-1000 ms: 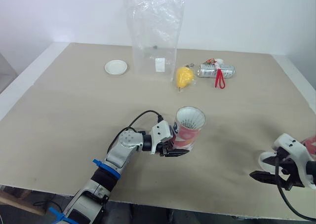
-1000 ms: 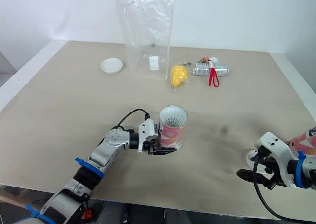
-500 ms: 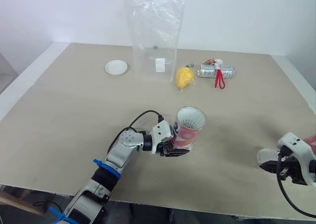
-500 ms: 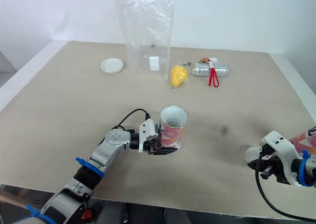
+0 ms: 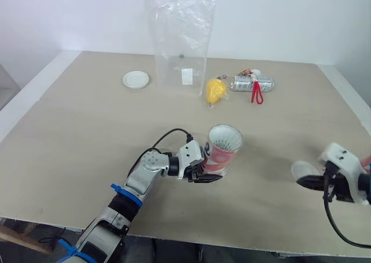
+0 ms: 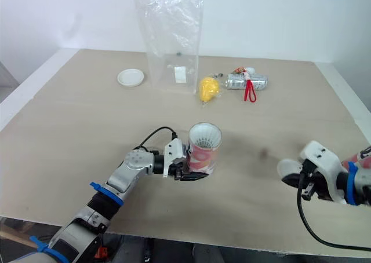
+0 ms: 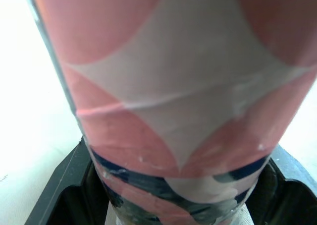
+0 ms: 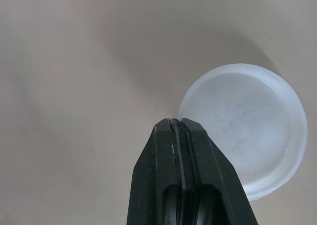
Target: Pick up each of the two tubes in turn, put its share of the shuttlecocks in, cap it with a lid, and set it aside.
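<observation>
A spare white lid (image 5: 136,79) lies at the far left of the table (image 5: 87,135), beside an upright clear plastic bag (image 5: 182,43). Nearer the middle, the left gripper (image 5: 207,175) is clamped low on the pink-and-white tube (image 5: 222,154), one black finger on each side of its base. The tube stands roughly upright, with white shuttlecock feathers (image 5: 225,138) filling its mouth. Behind it lie a yellow object (image 5: 216,90) and a silver can (image 5: 254,82) with a red cord. At the right, well apart from the tube, the right gripper (image 8: 176,123) is closed thin on the rim of a translucent lid (image 8: 242,128), which it holds just above the table.

The capping step looks to be next, and it has risks. The pinch takes only the lid's edge, so the lid could swivel or slip on the way across. If it arrives tilted, or if the feathers stand proud of the mouth, it may catch there rather than seat. The tube is held only at its base, so pressing down off-centre could lever it over.

The number of shuttlecocks inside cannot be counted. Whether the tube's base touches the table is unclear. A pink patterned shape (image 6: 359,160) behind the right arm is cut off at the frame edge; it may be the second tube. What the yellow object is cannot be made out.
</observation>
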Controlling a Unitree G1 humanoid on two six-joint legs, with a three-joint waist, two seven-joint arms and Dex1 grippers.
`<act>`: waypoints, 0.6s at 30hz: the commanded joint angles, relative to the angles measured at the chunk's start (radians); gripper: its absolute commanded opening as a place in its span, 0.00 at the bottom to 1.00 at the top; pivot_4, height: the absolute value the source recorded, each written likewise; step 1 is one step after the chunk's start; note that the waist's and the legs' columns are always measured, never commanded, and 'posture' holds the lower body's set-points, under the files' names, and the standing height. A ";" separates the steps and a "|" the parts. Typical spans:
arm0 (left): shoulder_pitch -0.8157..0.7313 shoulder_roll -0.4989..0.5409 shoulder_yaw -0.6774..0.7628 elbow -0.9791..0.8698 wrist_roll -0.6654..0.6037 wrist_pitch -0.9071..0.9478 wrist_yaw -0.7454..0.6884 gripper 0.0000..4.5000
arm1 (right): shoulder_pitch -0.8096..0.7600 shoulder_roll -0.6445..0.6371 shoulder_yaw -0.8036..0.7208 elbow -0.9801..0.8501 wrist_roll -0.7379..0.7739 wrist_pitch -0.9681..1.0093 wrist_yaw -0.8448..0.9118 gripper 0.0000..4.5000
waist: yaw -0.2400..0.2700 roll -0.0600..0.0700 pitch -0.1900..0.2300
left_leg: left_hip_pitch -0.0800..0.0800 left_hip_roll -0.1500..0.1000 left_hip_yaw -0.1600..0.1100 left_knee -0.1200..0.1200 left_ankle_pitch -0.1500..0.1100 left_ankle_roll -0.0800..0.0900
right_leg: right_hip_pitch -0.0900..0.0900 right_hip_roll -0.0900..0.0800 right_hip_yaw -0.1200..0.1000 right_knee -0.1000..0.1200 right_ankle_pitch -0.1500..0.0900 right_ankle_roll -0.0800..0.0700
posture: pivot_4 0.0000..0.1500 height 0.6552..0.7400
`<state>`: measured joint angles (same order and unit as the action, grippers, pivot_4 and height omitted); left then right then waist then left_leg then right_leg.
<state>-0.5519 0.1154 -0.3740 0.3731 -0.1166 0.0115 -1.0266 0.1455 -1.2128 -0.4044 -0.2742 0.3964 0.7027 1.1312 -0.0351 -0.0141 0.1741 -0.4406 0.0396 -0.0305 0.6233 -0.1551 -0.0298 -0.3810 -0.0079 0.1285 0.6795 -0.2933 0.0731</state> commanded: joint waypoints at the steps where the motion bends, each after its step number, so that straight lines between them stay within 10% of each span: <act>1: -0.011 0.001 -0.010 0.034 0.021 -0.004 -0.003 0.66 | -0.084 -0.063 0.003 -0.044 0.008 -0.080 0.061 0.01 | 0.001 0.000 0.000 | 0.000 0.000 0.000 0.000 0.000 0.000 | 0.000 0.000 0.000 0.000 0.000 0.000 | 1.00 1.00; 9: -0.035 0.011 -0.020 0.098 0.032 -0.009 -0.030 0.66 | -0.596 -0.214 0.236 -0.103 0.118 -0.225 0.301 0.01 | -0.009 0.003 0.001 | 0.001 -0.001 0.001 -0.002 0.000 0.000 | 0.000 -0.002 0.000 -0.001 -0.001 -0.002 | 1.00 1.00; 18: -0.030 0.024 -0.041 0.079 0.019 0.056 -0.105 0.66 | -1.165 -0.049 0.597 -0.057 0.126 -0.188 0.483 0.01 | -0.010 0.001 0.001 | 0.001 -0.001 0.001 -0.005 0.000 0.000 | -0.001 -0.003 -0.002 -0.004 -0.001 -0.002 | 1.00 1.00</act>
<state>-0.6064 0.1216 -0.3793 0.4279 -0.1240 0.0260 -1.1073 -0.9743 -1.2616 0.1616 -0.3458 0.5076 0.5159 1.5670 -0.0454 -0.0130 0.1746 -0.4406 0.0384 -0.0301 0.6176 -0.1552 -0.0300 -0.3820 -0.0113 0.1263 0.6750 -0.2941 0.0723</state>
